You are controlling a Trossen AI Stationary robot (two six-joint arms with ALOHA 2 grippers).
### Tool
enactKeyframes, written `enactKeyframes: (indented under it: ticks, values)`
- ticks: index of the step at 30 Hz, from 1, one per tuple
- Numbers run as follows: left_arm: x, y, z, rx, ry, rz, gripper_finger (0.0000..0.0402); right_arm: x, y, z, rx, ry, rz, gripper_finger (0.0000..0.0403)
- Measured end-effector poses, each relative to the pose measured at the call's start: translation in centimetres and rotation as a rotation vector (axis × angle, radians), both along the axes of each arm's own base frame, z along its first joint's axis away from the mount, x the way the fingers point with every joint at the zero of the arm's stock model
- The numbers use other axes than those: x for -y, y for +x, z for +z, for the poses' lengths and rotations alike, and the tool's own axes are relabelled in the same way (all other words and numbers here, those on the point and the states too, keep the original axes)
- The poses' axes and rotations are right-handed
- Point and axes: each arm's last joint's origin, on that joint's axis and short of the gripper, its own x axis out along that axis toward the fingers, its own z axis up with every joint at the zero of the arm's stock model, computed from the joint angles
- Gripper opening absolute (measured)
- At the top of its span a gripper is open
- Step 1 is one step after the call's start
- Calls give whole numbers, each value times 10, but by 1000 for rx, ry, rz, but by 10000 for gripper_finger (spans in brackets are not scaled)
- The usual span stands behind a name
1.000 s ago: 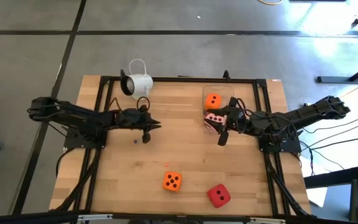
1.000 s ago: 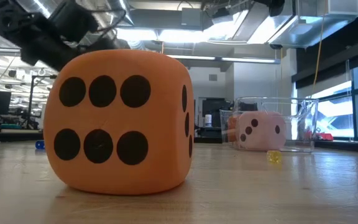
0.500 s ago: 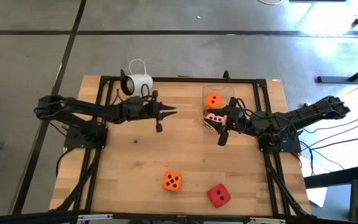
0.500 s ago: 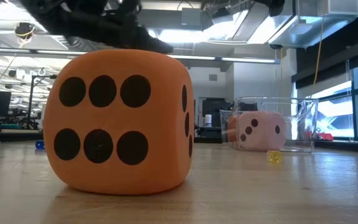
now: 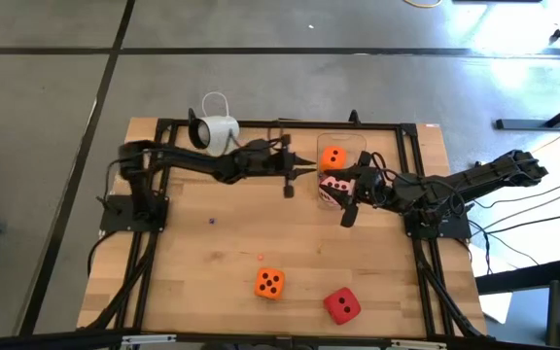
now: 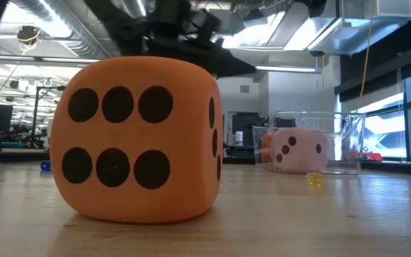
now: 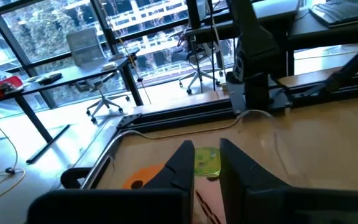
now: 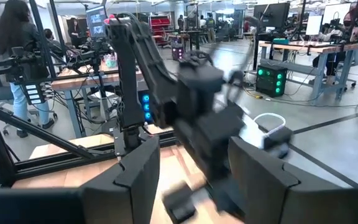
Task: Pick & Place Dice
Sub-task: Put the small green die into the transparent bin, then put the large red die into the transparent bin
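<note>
Four dice are seen on the wooden table. Nearest the front edge, the red die and an orange die lie apart from each other; the latter fills the low view. Farther back, a clear container is found, with the second orange die inside it. The pink die is seen at the container's front edge; the low view places it within the clear walls. The right gripper is held high above the table with its fingers spread apart and nothing between them. The left gripper is stretched across toward the container, its fingers nearly closed on a small yellow-green object. At the back edge a white mug is set.
</note>
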Motion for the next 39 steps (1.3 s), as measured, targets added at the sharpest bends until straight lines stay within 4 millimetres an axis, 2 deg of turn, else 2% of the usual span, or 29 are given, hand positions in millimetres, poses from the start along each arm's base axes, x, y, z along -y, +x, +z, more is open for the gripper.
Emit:
enactKeyframes:
  ticks: [6,11,18,27,35,39]
  values:
    - [-14,45,-15,-3,-1,1,29,0,0,0,4,1,0,190]
    - [-20,66,-24,2,-5,19,31,0,0,0,4,1,1,190]
    - [-24,70,-32,-24,-9,106,67,0,0,0,4,1,4,190]
    - [-24,70,-36,-65,-13,101,113,0,0,0,4,1,4,190]
    - [-22,70,-37,-82,-19,99,121,0,0,0,4,1,4,190]
    - [-16,67,-31,-124,-97,87,115,0,0,0,4,1,4,190]
